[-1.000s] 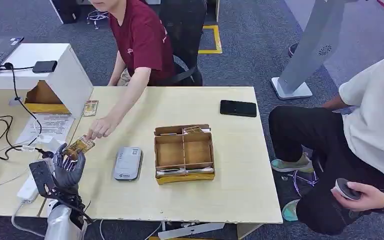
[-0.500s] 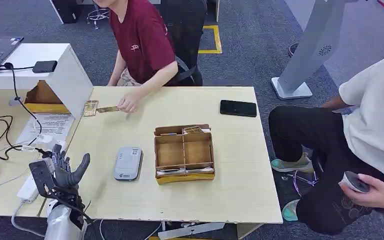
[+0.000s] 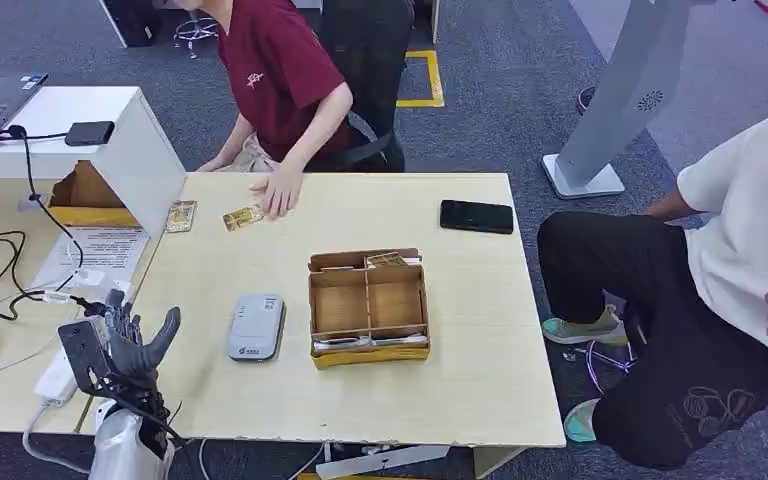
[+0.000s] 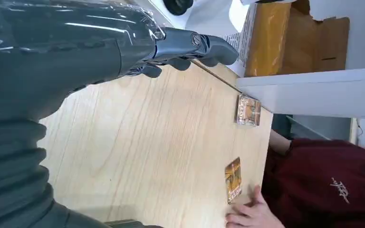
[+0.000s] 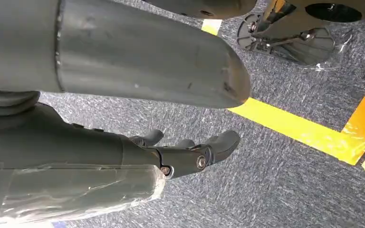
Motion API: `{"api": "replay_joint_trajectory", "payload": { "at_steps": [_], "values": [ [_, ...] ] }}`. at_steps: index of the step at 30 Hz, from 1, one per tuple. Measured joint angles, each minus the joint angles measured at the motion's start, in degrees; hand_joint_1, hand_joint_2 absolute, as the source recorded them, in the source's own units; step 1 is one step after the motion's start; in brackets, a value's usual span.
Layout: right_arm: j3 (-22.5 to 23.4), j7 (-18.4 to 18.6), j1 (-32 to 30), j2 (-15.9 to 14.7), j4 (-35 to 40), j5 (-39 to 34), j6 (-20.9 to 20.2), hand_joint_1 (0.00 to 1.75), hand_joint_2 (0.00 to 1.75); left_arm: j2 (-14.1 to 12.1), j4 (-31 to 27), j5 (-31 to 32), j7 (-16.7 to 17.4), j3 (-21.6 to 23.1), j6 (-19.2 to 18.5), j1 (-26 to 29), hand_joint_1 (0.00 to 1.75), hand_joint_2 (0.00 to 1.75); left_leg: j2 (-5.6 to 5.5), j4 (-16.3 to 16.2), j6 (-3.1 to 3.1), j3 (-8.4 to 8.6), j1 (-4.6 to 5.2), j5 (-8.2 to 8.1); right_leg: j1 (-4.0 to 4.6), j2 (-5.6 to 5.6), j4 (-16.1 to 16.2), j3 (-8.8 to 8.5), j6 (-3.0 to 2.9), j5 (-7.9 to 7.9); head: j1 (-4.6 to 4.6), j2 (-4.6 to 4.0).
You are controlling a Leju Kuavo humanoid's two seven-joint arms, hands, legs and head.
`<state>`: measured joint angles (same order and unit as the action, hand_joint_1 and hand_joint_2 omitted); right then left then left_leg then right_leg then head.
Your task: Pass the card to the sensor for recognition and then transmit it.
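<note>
CHANGE: gold patterned card (image 3: 243,217) has gone from the left hand (image 3: 132,343) to the far table edge, under the fingertips of the person in the dark red shirt (image 3: 285,75) | LEFT HAND: empty, fingers spread, raised over the near table corner | SENSOR: grey flat reader (image 3: 256,326) just right of that hand | RIGHT HAND (image 5: 171,152): hanging over grey carpet, fingers loosely extended, empty.

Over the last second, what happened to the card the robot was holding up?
The person in the red shirt took the card from the robot's left hand and laid it on the far side of the table, near another card. The left hand, now holding nothing, stayed in place. The grey sensor, cardboard box and phone stayed put.
</note>
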<state>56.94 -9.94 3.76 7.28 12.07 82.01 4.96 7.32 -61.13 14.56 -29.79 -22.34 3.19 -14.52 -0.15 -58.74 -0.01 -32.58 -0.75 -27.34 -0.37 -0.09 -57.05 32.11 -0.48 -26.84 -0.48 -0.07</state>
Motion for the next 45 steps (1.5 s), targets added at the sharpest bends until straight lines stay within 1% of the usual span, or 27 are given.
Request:
{"api": "replay_joint_trajectory", "payload": {
  "at_steps": [3, 4, 6, 7, 8, 9, 10, 11, 17, 19, 20, 21, 22, 23, 27, 29, 30, 33, 35, 38, 39, 40, 41, 43, 45],
  "values": [
    [0.07, 0.0, 0.0, 0.02, 0.0, 0.07, 0.04, 0.0, 0.0, 0.33, -0.26, -0.13, 0.41, 0.0, 0.81, 0.12, 0.0, 1.75, 0.0, 0.0, 0.0, 0.0, 0.0, 0.0, 0.0, 0.0, 0.0, 0.0, 0.0, 0.0, 0.0, 0.0],
    [0.13, 0.02, 0.0, 0.04, 0.0, -0.09, 0.24, 0.0, 0.0, 0.48, -1.0, 0.48, -0.3, 0.02, -0.04, 0.47, 0.0, 1.75, 0.01, 0.0, 0.0, 0.0, 0.0, 0.0, 0.0, 0.01, 0.0, 0.01, 0.0, 0.0, -0.02, 0.0],
    [0.35, 0.0, -0.01, 0.15, 0.0, -0.44, 0.48, 0.0, 0.0, 1.02, -4.51, 2.16, -1.68, 1.09, -2.36, 2.37, 0.0, 1.75, 0.05, 0.0, 0.0, 0.01, 0.0, 0.0, 0.0, 0.05, 0.0, 0.03, 0.0, 0.0, -0.02, 0.0],
    [0.57, -0.07, -0.04, 0.2, 0.0, -0.52, 0.66, 0.0, 0.0, 1.35, -7.0, 3.48, -2.45, 2.26, -2.54, 3.72, 0.0, 1.75, 0.07, -0.01, 0.0, 0.0, 0.01, -0.01, -0.01, 0.08, 0.0, 0.04, 0.0, 0.0, -0.02, 0.0],
    [0.78, -0.2, -0.08, 0.28, 0.0, -0.72, 0.9, 0.0, 0.0, 1.49, -9.88, 6.07, -3.81, 3.9, -1.11, 5.26, 0.0, 1.75, 0.08, -0.01, 0.02, -0.01, 0.01, -0.02, 0.0, 0.08, 0.0, 0.06, 0.0, 0.0, 0.0, 0.0],
    [1.01, -0.35, -0.09, 0.35, 0.0, -0.88, 1.05, 0.0, 0.0, 1.77, -12.74, 10.41, -5.33, 5.63, 1.81, 6.92, 0.0, 1.75, 0.08, -0.01, 0.02, -0.02, 0.01, -0.03, -0.01, 0.08, 0.01, 0.06, 0.0, 0.0, 0.0, 0.0],
    [1.29, -0.5, -0.08, 0.48, 0.02, -0.98, 1.12, 0.0, 0.0, 1.86, -15.36, 15.65, -6.61, 7.42, 5.63, 8.76, 0.0, 1.75, 0.09, -0.01, 0.03, -0.02, 0.02, -0.04, -0.01, 0.11, 0.01, 0.07, 0.0, 0.0, -0.02, 0.0],
    [1.53, -0.52, -0.08, 0.55, 0.04, -1.05, 1.22, 0.0, 0.0, 1.88, -18.3, 22.25, -7.65, 10.01, 10.65, 10.8, 0.0, 1.75, 0.14, -0.01, 0.03, -0.02, 0.03, -0.07, -0.01, 0.14, 0.02, 0.09, 0.01, -0.01, 0.0, 0.0],
    [1.53, -0.52, -0.08, 0.55, 0.04, -1.05, 1.22, 0.0, 0.0, 1.86, -18.33, 22.33, -7.65, 10.05, 10.71, 11.07, 0.0, 1.75, 0.14, -0.01, 0.03, -0.02, 0.03, -0.07, -0.02, 0.14, 0.02, 0.09, 0.01, -0.01, 0.0, 0.0],
    [1.6, -0.52, -0.1, 0.63, 0.04, -1.07, 1.22, 0.0, 0.0, 1.81, -19.71, 25.4, -7.85, 11.53, 13.18, 12.08, 0.0, 1.75, 0.14, -0.01, 0.04, -0.03, 0.04, -0.08, -0.02, 0.14, 0.03, 0.09, 0.02, -0.02, 0.0, 0.0],
    [1.73, -0.5, -0.12, 0.68, 0.09, -1.14, 1.27, 0.0, 0.0, 1.35, -22.55, 30.97, -7.78, 14.99, 17.43, 14.54, 0.0, 1.75, 0.12, -0.01, 0.07, -0.06, 0.05, -0.09, -0.03, 0.12, 0.03, 0.1, 0.05, -0.04, 0.0, 0.0],
    [1.86, -0.5, -0.11, 0.79, 0.09, -1.18, 1.29, 0.0, 0.0, 1.07, -23.99, 33.2, -7.57, 16.98, 19.19, 15.67, 0.0, 1.75, 0.12, -0.01, 0.07, -0.07, 0.04, -0.1, -0.03, 0.12, 0.03, 0.11, 0.08, -0.06, 0.02, 0.0],
    [2.77, -0.33, -0.11, 0.96, 0.15, -1.29, 1.29, 0.0, 0.0, -1.33, -30.02, 41.25, -5.06, 27.0, 26.85, 21.37, 0.0, 1.75, 0.14, -0.01, 0.08, -0.09, 0.04, -0.14, -0.04, 0.14, 0.04, 0.14, 0.08, -0.06, 0.0, 0.0],
    [3.21, -0.24, -0.09, 0.96, 0.22, -1.29, 1.29, 0.0, 0.0, -4.44, -33.25, 46.38, -1.59, 34.41, 31.83, 24.29, 0.0, 1.75, 0.13, -0.01, 0.08, -0.11, 0.04, -0.14, -0.03, 0.12, 0.04, 0.15, 0.08, -0.06, 0.0, 0.0],
    [3.58, -0.46, -0.08, 0.96, 0.28, -1.29, 1.29, 0.0, 0.0, -6.3, -33.73, 49.22, -0.02, 37.68, 34.66, 24.99, 0.0, 1.75, 0.13, -0.01, 0.06, -0.1, 0.03, -0.08, -0.02, 0.12, 0.02, 0.14, 0.06, -0.04, 0.0, 0.0],
    [3.8, -0.46, -0.07, 0.96, 0.31, -1.29, 1.29, 0.0, 0.0, -6.89, -33.73, 50.09, 0.24, 38.77, 35.21, 25.29, 0.0, 1.75, 0.13, -0.01, 0.06, -0.1, 0.03, -0.08, -0.02, 0.12, 0.02, 0.14, 0.04, -0.02, 0.0, 0.0],
    [3.98, -0.46, -0.07, 0.96, 0.31, -1.27, 1.29, 0.0, 0.0, -7.08, -33.73, 51.52, 0.72, 39.13, 35.47, 25.41, 0.0, 1.75, 0.13, -0.01, 0.06, -0.1, 0.03, -0.08, -0.02, 0.12, 0.02, 0.14, 0.04, -0.02, 0.0, 0.0],
    [4.15, -0.42, -0.06, 0.98, 0.31, -1.09, 1.31, 0.0, 0.0, -7.82, -33.73, 61.28, 4.51, 40.02, 36.3, 25.6, 0.0, 1.75, 0.13, -0.01, 0.06, -0.1, 0.04, -0.08, -0.03, 0.12, 0.02, 0.14, 0.04, -0.02, -0.02, 0.0],
    [4.35, -0.24, -0.02, 1.05, 0.31, -1.03, 1.36, 0.0, 0.0, -8.81, -33.46, 67.66, 8.25, 41.49, 36.33, 25.56, 0.0, 1.75, 0.13, -0.01, 0.06, -0.1, 0.04, -0.08, -0.03, 0.12, 0.03, 0.15, 0.04, -0.02, -0.02, 0.0],
    [4.5, -0.26, 0.05, 1.2, 0.33, -0.92, 1.4, 0.0, 0.0, -10.77, -31.08, 73.77, 15.94, 45.69, 36.37, 24.4, 0.0, 1.75, 0.12, -0.01, 0.06, -0.1, 0.04, -0.08, -0.03, 0.11, 0.03, 0.17, 0.05, -0.02, 0.0, 0.0],
    [4.57, -0.33, 0.09, 1.25, 0.37, -0.85, 1.46, 0.0, 0.0, -11.52, -29.87, 74.53, 18.15, 47.37, 36.37, 23.65, 0.0, 1.75, 0.12, -0.01, 0.06, -0.1, 0.04, -0.08, -0.03, 0.11, 0.04, 0.18, 0.05, -0.02, 0.0, 0.0],
    [4.72, -0.46, 0.16, 1.33, 0.39, -0.76, 1.46, 0.0, 0.0, -12.43, -28.25, 74.9, 21.62, 49.67, 36.22, 22.27, 0.0, 1.75, 0.12, -0.01, 0.06, -0.11, 0.04, -0.08, -0.03, 0.11, 0.03, 0.17, 0.05, -0.01, -0.02, 0.0],
    [4.83, -0.5, 0.22, 1.4, 0.39, -0.7, 1.46, 0.0, 0.0, -13.22, -26.89, 75.1, 23.44, 51.59, 36.07, 21.18, 0.0, 1.75, 0.12, -0.01, 0.06, -0.1, 0.04, -0.08, -0.03, 0.1, 0.03, 0.16, 0.05, 0.0, 0.0, 0.0],
    [4.92, -0.52, 0.27, 1.42, 0.42, -0.48, 1.46, 0.0, 0.0, -14.2, -24.58, 75.3, 25.91, 54.71, 34.81, 19.28, 0.0, 1.75, 0.12, -0.01, 0.05, -0.09, 0.04, -0.06, -0.03, 0.11, 0.03, 0.18, 0.06, 0.02, -0.02, 0.0],
    [5.01, -0.55, 0.28, 1.42, 0.46, -0.37, 1.38, 0.0, 0.0, -15.28, -21.9, 75.43, 30.28, 58.76, 32.72, 16.36, 0.0, 1.75, 0.08, -0.01, 0.06, -0.13, 0.03, 0.0, -0.02, 0.06, 0.03, 0.17, 0.06, 0.04, 0.02, 0.0]
  ]
}}
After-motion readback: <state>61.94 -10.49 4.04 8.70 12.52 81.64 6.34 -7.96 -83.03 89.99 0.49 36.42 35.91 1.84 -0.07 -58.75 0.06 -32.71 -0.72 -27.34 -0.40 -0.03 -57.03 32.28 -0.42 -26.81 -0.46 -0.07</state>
